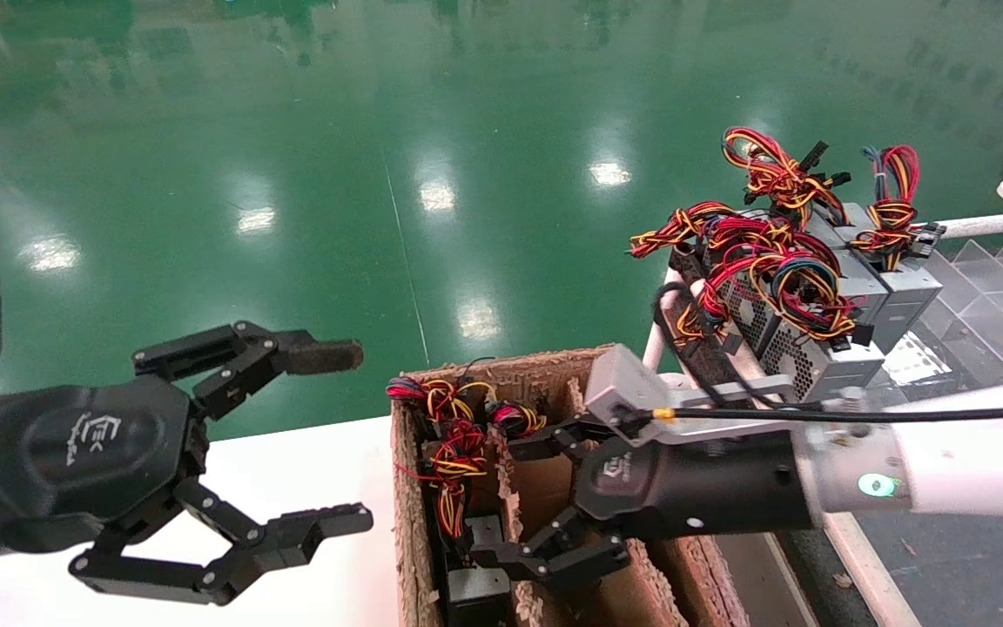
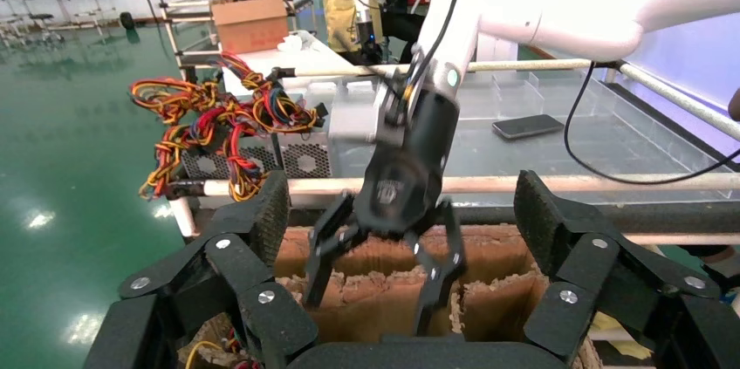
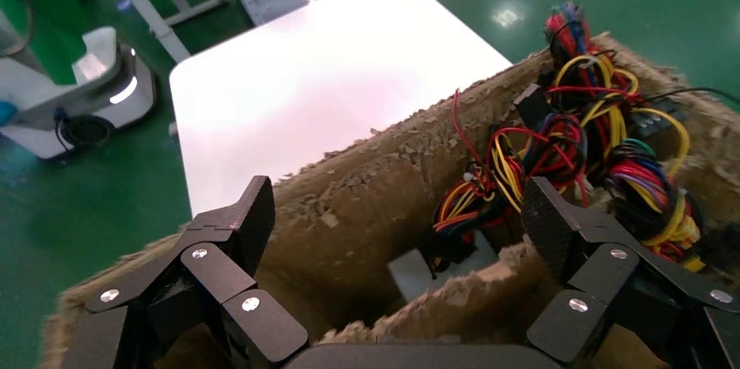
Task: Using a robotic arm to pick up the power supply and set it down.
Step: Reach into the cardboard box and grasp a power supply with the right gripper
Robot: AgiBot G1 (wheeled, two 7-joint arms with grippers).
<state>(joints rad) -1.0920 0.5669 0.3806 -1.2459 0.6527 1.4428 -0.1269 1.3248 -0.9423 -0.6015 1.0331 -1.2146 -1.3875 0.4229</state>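
Right gripper (image 1: 545,505) poised over the cardboard box (image 1: 406,522), fingers wide and empty; step in hand looks like the reach, or a release just made.

Power supply (image 1: 477,557) stands in the slot just beyond its fingertips, wires (image 3: 532,160) bunched on top. Next likely calls for straddling it. More supplies (image 1: 824,322) on a rack behind. Left gripper (image 1: 292,444) hangs wide over the white table (image 1: 292,470).

My right arm (image 1: 972,457) is a white tube ending in a silver ring with a green light, then a black cylindrical wrist. A grey camera box (image 1: 622,383) rides on it, fed by a black cable. Both grippers are black linkages with silver screws and white logos.
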